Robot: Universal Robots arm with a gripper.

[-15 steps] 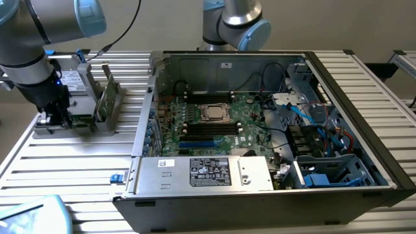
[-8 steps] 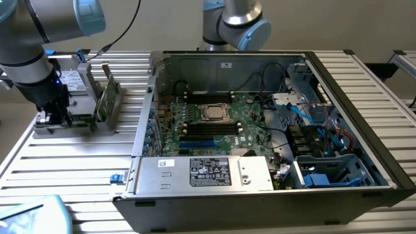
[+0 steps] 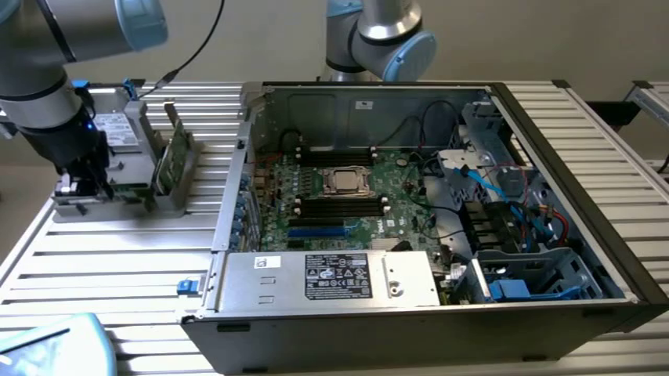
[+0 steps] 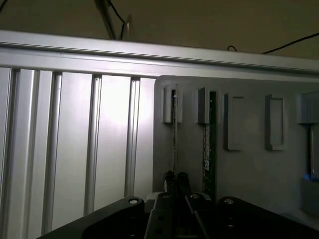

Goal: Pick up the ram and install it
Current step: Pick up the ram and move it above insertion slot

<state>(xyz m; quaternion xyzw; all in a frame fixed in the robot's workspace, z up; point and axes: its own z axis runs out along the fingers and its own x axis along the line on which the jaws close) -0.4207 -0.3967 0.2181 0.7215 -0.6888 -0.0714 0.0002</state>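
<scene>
Gripping the ram squarely looks to be the step in hand. The end effector is closed almost fully, its fingertips pinched on the stick's exposed edge where it stands in a slot of the grey rack. Done well, in my judgement, this means a pinch centred along the stick's length. Any pull should run in line with the slot guides, so the board neither tilts nor binds, and should stay clear of the green card in the neighbouring slot. The ram shows edge-on as a very thin pale line between two guide ribs; its face and chips cannot be made out. The rack sits on the ribbed worktop near its edge at the exterior view's left, well apart from the motherboard inside the open computer case.
</scene>
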